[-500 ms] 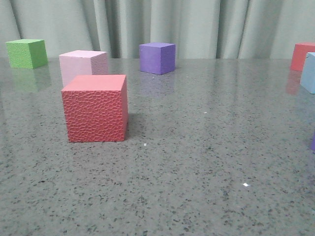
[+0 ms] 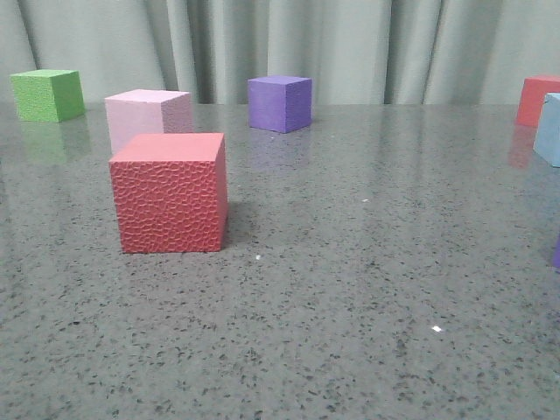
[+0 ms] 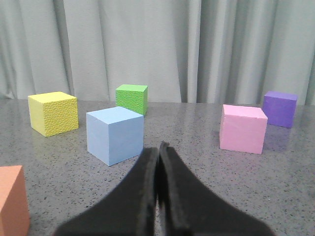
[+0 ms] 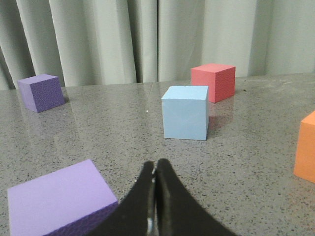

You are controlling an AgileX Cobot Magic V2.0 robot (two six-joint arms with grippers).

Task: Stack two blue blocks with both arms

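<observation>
- Two blue blocks sit well apart, hence both arms: one (image 3: 114,135) centre-left in the left wrist view, one (image 4: 185,112) mid-frame in the right wrist view.
- Left gripper (image 3: 157,147) and right gripper (image 4: 155,164) are pressed closed, empty, each aimed toward its block.

Soft even light, glossy table (image 2: 350,262) reflections, foreground perhaps blurred.

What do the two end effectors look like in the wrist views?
The left end effector and the right end effector look alike: matte black fingers, broad at the base and tapering to narrow tips. No cables, markings or labels show. Neither arm appears in the front view.
</observation>
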